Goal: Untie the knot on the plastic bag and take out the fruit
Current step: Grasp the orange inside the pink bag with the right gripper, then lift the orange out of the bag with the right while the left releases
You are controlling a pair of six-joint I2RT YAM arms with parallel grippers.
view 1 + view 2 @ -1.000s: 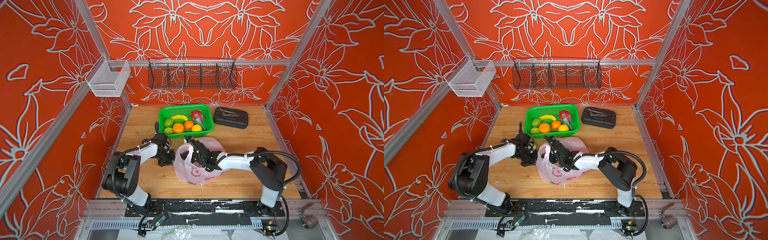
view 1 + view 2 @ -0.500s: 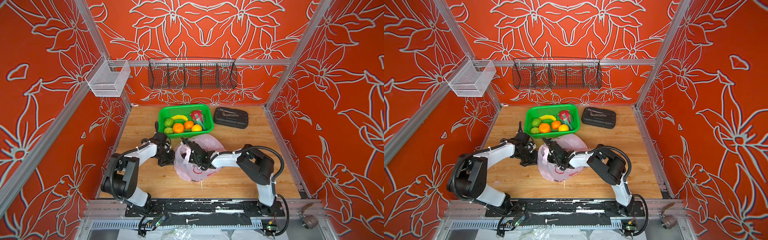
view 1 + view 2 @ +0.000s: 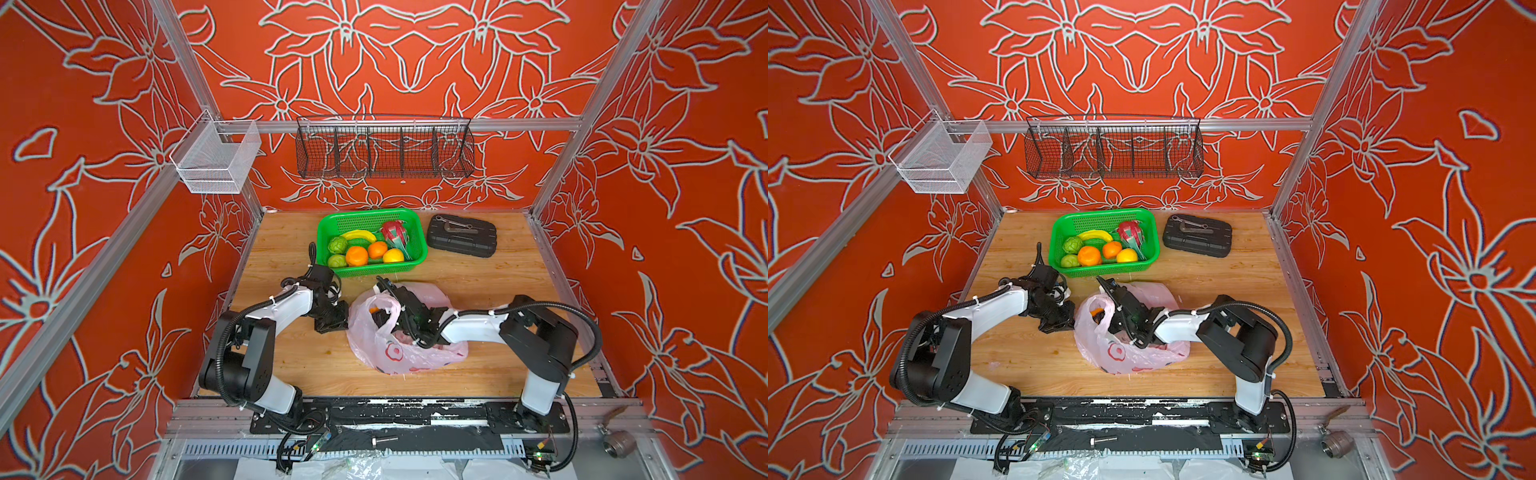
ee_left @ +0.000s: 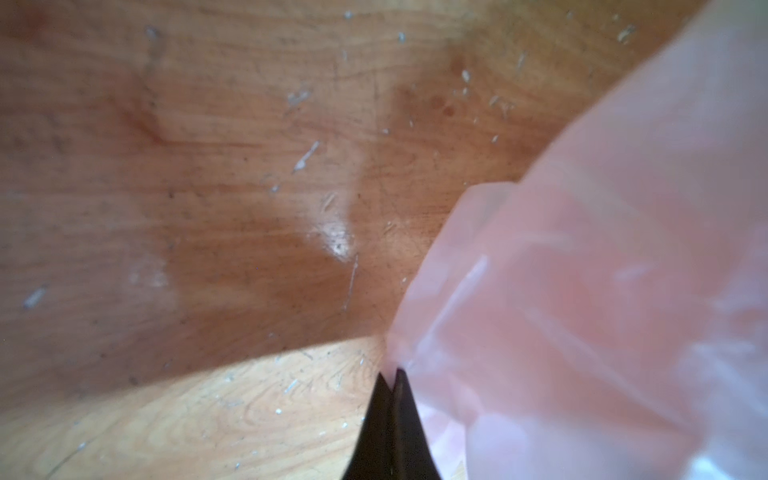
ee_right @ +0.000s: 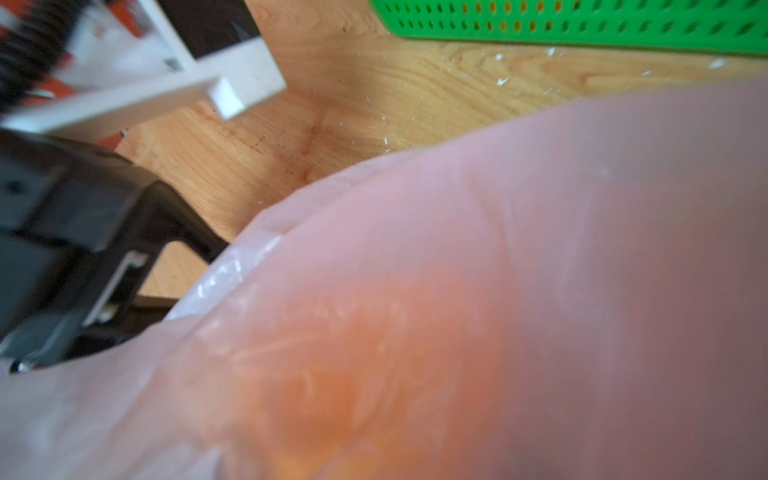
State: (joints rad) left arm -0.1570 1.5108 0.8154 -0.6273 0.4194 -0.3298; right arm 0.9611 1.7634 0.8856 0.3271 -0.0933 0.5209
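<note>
Left wrist, left tool (image 4: 391, 380) clamped on plastic bag (image 4: 582, 291) edge, right tool (image 3: 377, 318) inside mouth, opening unclear.

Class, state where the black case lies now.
In both top views the black case lies at the back of the table, right of the green basket.

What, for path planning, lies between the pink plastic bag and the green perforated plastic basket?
Only bare, white-flecked wooden tabletop, seen in the right wrist view.
</note>
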